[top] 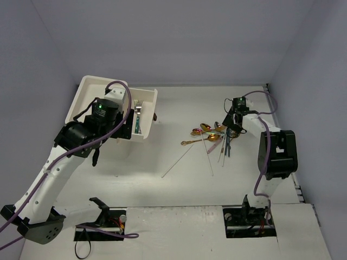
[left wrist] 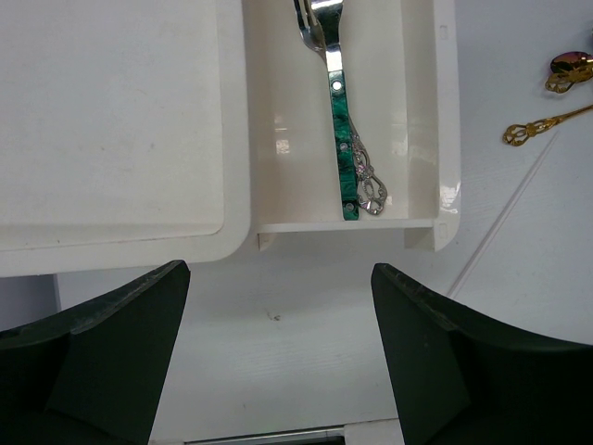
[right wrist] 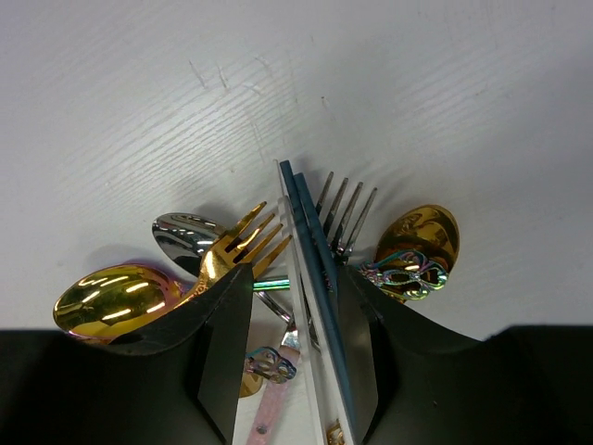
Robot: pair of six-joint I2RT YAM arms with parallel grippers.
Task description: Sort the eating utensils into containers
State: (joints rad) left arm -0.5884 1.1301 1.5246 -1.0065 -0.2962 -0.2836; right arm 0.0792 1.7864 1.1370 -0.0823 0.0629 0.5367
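Chopsticks (right wrist: 310, 269), a dark blue pair, lie in the cutlery heap on the surface (right wrist: 417, 83) between the jaws of the half-closed right claw (right wrist: 296, 283), whether pinched I cannot tell; best squeeze both sticks squarely, clear of the silver fork (right wrist: 345, 218), before lifting.

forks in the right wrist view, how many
2. A gold fork lies next to a silver spoon, beside a finger of the right gripper; a silver fork pokes out behind the blue chopsticks. Others may be hidden under the fingers.

Green-handled fork (left wrist: 343, 139) lies in the white drawer (left wrist: 422, 111); other utensils (top: 214, 134) heaped well apart.
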